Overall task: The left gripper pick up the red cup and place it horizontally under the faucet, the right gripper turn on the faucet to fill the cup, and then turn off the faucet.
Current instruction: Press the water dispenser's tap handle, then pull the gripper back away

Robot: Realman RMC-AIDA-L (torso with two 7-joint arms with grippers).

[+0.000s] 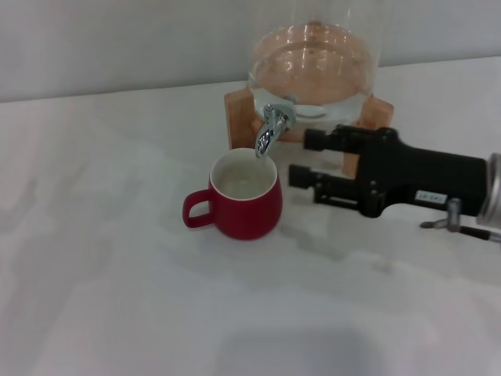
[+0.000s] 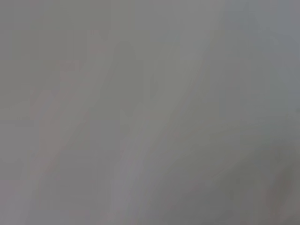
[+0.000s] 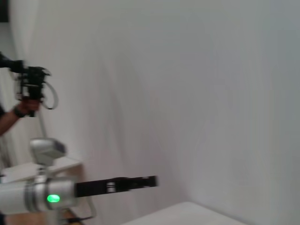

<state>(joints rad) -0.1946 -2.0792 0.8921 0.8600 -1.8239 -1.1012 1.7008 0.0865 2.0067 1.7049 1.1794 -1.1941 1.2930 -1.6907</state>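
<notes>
1. Head cam: red cup (image 1: pixel 244 196) sits upright on the white surface (image 1: pixel 117 266), directly under the faucet (image 1: pixel 270 129). Handle points to robot's left. White inside shows; I can't tell if there's water in it.
2. Faucet spout tip hangs just above the cup's rim at the back edge. It sticks out from the glass dispenser (image 1: pixel 313 66), which sits on a wooden stand (image 1: pixel 239 117) and has liquid in the bottom.
3. Right gripper (image 1: pixel 301 157) comes in from the right, lying level well above the surface, w/ its tips pointing toward the faucet. Jaws are spread apart, nothing between them. Upper jaw tip is just right of the faucet, not touching as far as I can see; lower jaw tip is near the cup's right side, apart from it.
4. Small white label shows on the gripper body.
5. Left gripper (image 3: pixel 140 183) isn't in head cam. Right wrist cam picks it up far off against a white wall, a green light on its arm; can't tell its jaw state.
6. Left wrist cam: only a blank grey blur.
</notes>
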